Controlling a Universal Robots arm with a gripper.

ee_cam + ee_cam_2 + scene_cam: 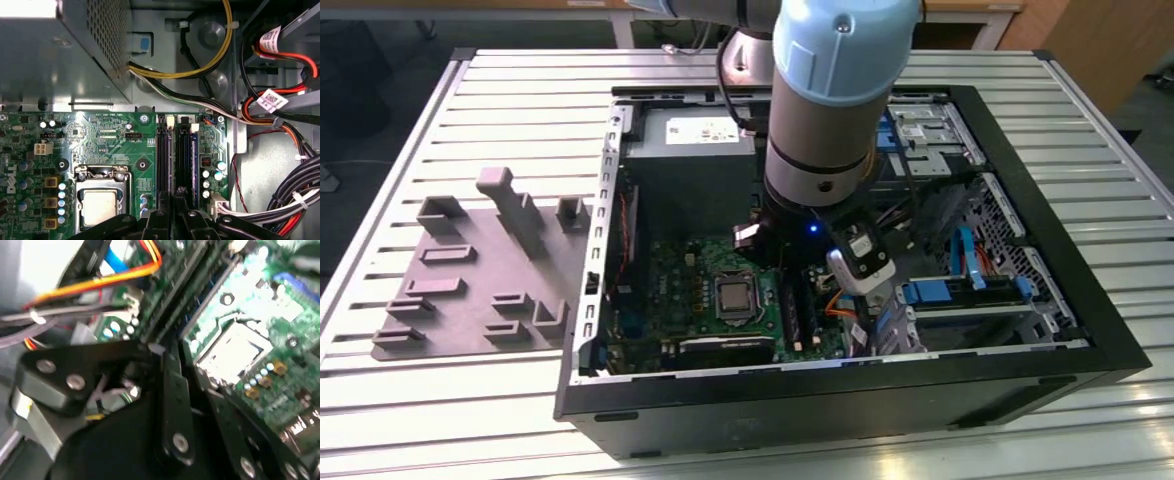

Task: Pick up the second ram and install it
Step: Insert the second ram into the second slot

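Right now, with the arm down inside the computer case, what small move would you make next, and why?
Probably a slow, short, straight descent. In the first wrist view the gripper sits right at the long dark memory slots, beside the processor socket, lined up with them, so sideways travel seems unneeded. Whether it holds the ram I cannot tell.

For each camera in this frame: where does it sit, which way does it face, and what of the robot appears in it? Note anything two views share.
Exterior view: off the arm, above the table, looking down into the open computer case; the arm reaches in over the motherboard.
First wrist view: on the arm, looking along the motherboard and memory slots; dark gripper parts at the edge.
Second wrist view: on the arm, close and slanted; black gripper linkages in front.
All three views share the processor socket.
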